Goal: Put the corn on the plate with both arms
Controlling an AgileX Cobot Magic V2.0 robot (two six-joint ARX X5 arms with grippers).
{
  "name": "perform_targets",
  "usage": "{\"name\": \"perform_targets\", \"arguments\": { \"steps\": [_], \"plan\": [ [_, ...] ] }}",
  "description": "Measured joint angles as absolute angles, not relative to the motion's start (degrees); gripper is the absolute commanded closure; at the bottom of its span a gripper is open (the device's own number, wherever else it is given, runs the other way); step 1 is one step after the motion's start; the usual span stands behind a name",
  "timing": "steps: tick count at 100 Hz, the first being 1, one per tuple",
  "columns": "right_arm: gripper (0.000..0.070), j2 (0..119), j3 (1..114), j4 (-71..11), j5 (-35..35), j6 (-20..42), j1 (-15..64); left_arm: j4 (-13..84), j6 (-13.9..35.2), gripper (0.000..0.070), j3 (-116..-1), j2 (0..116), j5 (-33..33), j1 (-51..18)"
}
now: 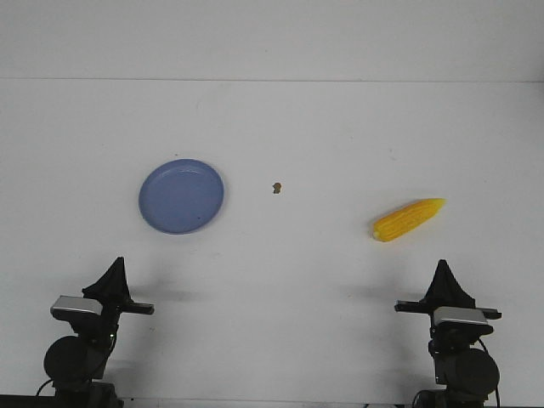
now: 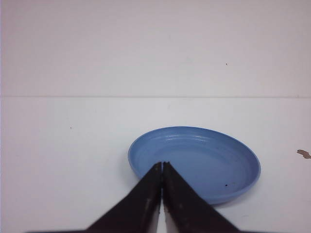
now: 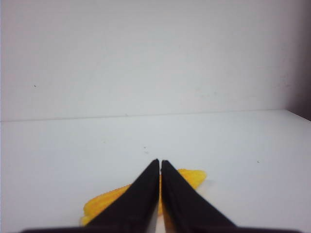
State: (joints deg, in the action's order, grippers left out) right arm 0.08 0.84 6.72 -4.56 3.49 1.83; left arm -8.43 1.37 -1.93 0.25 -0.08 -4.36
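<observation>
The yellow corn [image 1: 408,219] lies on the white table at the right, its tip pointing right and away. The periwinkle-blue plate [image 1: 181,195] sits at the left, with nothing on it. My left gripper [image 1: 115,274] is shut and empty at the near left edge, short of the plate [image 2: 194,162]. My right gripper [image 1: 443,276] is shut and empty at the near right edge, short of the corn. In the right wrist view the shut gripper [image 3: 160,162] hides the middle of the corn [image 3: 104,201]. In the left wrist view the shut gripper [image 2: 162,165] points at the plate's near rim.
A tiny brown speck [image 1: 277,188] lies on the table between plate and corn; it also shows in the left wrist view [image 2: 303,154]. The table's far edge meets a white wall [image 1: 272,38].
</observation>
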Motion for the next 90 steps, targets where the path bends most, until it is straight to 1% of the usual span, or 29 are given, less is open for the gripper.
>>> {"name": "perform_targets", "arguments": {
  "steps": [70, 79, 90],
  "plan": [
    [0.0688, 0.1, 0.8, 6.7, -4.6, 3.5, 1.8, -9.2, 1.4, 0.0685, -1.9, 0.3, -0.1, -4.4],
    [0.0688, 0.1, 0.8, 6.8, -4.6, 3.6, 1.8, -9.2, 2.0, 0.0685, -2.0, 0.3, -0.1, -4.4],
    [0.0688, 0.1, 0.8, 6.8, -4.2, 4.3, 1.8, -5.8, 2.9, 0.0685, -3.9, 0.4, -0.1, -4.4]
  ]
}}
